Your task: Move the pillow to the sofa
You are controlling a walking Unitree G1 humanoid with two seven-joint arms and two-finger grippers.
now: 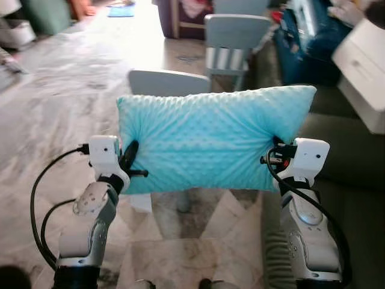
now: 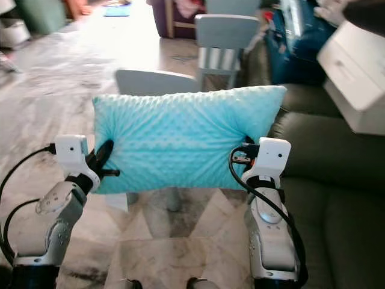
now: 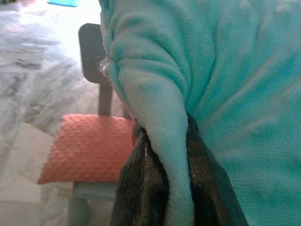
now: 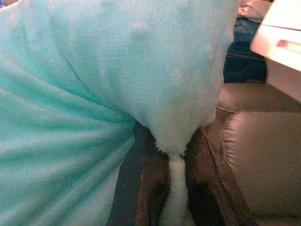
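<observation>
The left end effector [image 1: 133,161] pinches the edge of the turquoise dimpled plush pillow [image 1: 207,137] at its lower left side, and the left wrist view shows a fold of the fabric squeezed between the two black fingers [image 3: 141,188]. The right end effector [image 1: 277,153] does the same at the pillow's lower right side, its fingers [image 4: 146,183] pressed onto a gathered tuft of plush. Held this way, by both ends at about the same height, the pillow hangs stretched broadside in front of the robot, clear of the floor; a grip at each end probably keeps so soft a thing from sagging or swinging while it is carried.

The pillow is in the air, not yet on the dark olive leather sofa [image 2: 337,156], which lies just to the robot's right with its seat cushion near the right arm. A turn to the right seems to be what is left before setting it down.

Below is a pale marble-patterned tile floor [image 1: 60,102]. Behind the pillow stands a small grey chair [image 1: 168,82] whose seat carries a salmon-pink dimpled cushion [image 3: 87,148]; a second grey chair [image 1: 236,36] stands farther back. A white box-like cabinet [image 2: 355,66] rests above the sofa on the right, beside dark blue bags [image 2: 295,42].
</observation>
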